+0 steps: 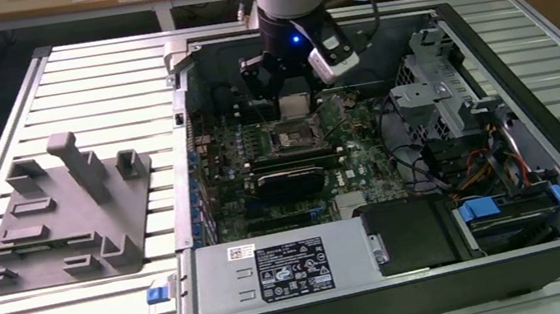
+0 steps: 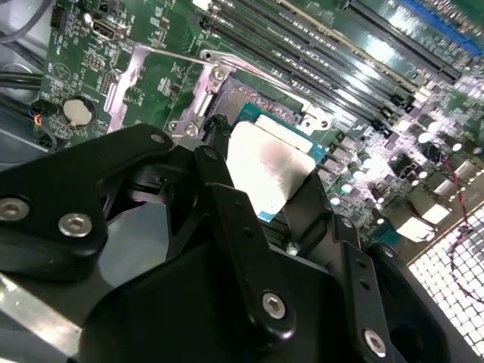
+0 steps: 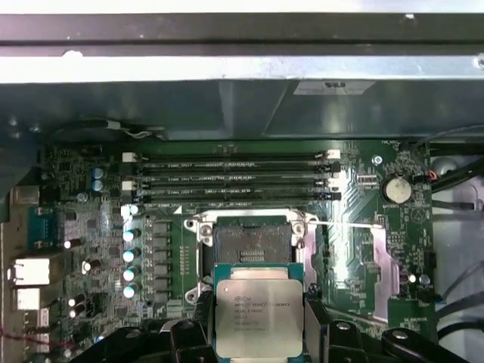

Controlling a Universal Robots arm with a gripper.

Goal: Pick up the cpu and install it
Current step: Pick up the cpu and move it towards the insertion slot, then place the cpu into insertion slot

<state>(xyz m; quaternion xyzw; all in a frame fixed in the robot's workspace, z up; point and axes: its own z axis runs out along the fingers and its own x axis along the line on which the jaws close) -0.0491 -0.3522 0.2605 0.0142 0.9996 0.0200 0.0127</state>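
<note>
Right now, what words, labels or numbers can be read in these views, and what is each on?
No text reads clearly.
cpu top: printed lines, blurred.
power supply label: white print, too small.
case wall sticker: too small.

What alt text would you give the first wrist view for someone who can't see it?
The end effector grips the cpu by opposite edges, metal top toward the camera, close to the open, empty socket on the motherboard, not seated in it. Long memory slots run beyond the socket.
</note>
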